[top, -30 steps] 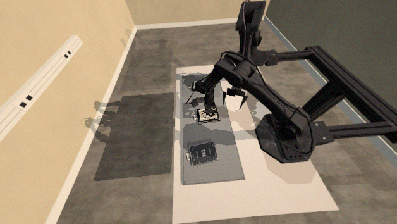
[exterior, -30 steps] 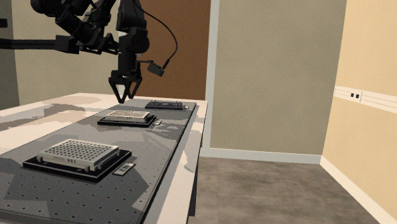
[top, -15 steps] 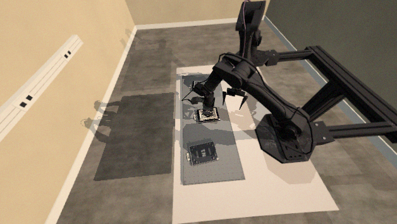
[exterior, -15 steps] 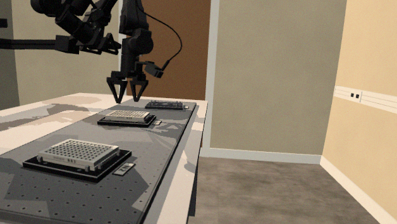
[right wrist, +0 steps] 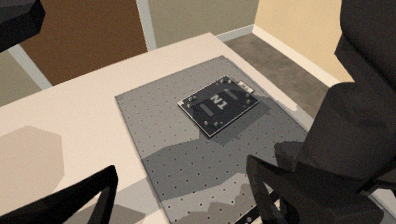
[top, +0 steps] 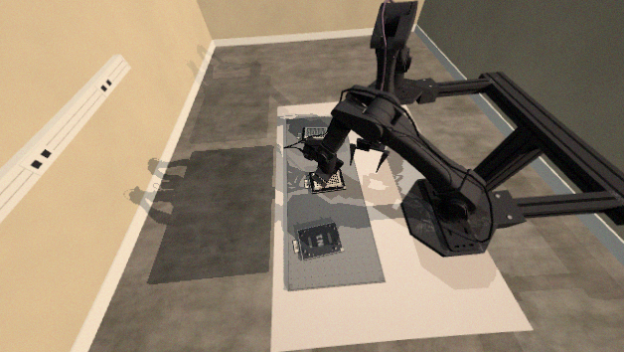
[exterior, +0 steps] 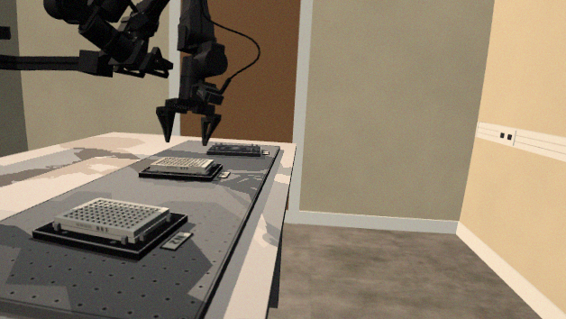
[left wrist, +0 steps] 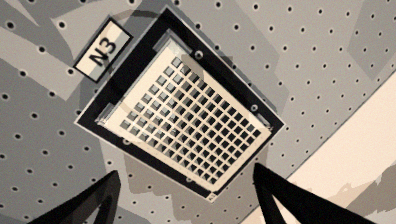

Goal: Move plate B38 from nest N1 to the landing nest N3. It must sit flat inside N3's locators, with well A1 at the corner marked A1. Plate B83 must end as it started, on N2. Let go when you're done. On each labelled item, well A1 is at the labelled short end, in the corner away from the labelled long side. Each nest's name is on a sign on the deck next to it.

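3 nests point(top: 303, 255) point(exterior: 41, 235) point(left wrist: 87, 121) point(right wrist: 209, 134), 2 plates point(top: 316, 131) point(exterior: 113, 216) point(left wrist: 145, 95), 2 arms point(top: 427, 154) point(exterior: 198, 31), 3 nest signs point(top: 296, 246) point(exterior: 177, 241) point(left wrist: 103, 49) point(right wrist: 245, 86).

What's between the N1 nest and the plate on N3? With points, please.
Only perforated deck point(top: 325, 206), partly shadowed, separates nest N1 point(top: 319, 241) from the plate point(top: 334, 181) on N3; the top view shows no object standing there.

Cream plates, black nests, grey surface.
My pale plate point(left wrist: 192, 120) shows a grid of dark square wells; the grey surface point(left wrist: 320, 95) under its black nest point(left wrist: 95, 119) is dotted with dark holes.
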{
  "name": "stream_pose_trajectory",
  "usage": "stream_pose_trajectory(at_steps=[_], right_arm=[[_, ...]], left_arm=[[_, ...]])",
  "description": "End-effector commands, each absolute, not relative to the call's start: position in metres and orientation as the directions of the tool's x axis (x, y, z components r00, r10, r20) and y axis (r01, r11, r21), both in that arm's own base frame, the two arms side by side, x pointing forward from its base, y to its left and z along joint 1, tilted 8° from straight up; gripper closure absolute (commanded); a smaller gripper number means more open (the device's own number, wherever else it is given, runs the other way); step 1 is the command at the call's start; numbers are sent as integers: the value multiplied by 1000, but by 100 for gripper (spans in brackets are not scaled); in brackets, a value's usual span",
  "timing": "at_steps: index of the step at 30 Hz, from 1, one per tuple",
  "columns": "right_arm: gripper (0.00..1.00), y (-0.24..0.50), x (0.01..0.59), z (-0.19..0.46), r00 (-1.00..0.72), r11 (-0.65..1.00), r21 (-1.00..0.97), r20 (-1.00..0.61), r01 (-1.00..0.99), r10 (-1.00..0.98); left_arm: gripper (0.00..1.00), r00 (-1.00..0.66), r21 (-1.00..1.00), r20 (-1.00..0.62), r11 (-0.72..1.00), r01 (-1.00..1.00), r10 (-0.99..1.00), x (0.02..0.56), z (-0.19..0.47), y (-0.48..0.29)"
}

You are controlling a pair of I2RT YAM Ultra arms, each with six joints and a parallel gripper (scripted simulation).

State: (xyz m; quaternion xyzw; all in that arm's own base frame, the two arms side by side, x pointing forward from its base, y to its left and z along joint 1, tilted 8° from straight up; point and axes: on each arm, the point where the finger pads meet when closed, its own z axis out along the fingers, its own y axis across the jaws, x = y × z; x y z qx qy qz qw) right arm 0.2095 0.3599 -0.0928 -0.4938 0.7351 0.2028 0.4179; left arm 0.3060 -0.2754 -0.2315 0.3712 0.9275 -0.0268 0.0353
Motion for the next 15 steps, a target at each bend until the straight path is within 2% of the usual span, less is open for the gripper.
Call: stream_pose_trajectory(at_steps=[1,7,9,15], right_arm=[[0,363,208,-83,-147,420,-117,-826,-900,-544],[0,363,208,-83,-147,420,-117,-826,-900,-544],[0,363,208,-83,-147,420,-117,-826,-900,-544],[0,363,208,-83,-147,420,-117,-826,-900,-544]], left_arm=[[0,-548,-41,-217,553,832,808,322,-216,-287],[0,-361,-6,-270,373,928,893,323,-213,-280],[0,-361,-6,-270,373,928,893,323,-213,-280],[0,-114,68,-323,144,987,940,324,-207,-273]])
